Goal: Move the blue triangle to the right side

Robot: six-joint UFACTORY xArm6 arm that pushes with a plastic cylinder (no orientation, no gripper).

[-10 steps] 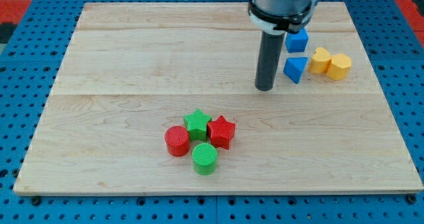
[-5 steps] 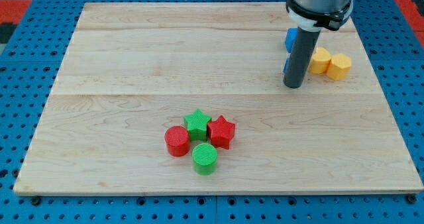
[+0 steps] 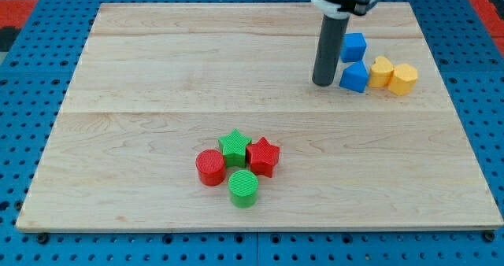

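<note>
The blue triangle lies on the wooden board at the view's upper right, touching the yellow heart block on its right. A blue cube sits just above it. My tip is on the board just left of the blue triangle, with a small gap between them. The dark rod rises from the tip to the view's top edge.
A yellow hexagon block sits right of the yellow heart. Near the view's bottom centre is a cluster: red cylinder, green star, red star, green cylinder. The board's right edge is close to the yellow blocks.
My tip swung right across the blue triangle, then came back to its left side. The blue triangle now lies a little higher and against the yellow heart.
</note>
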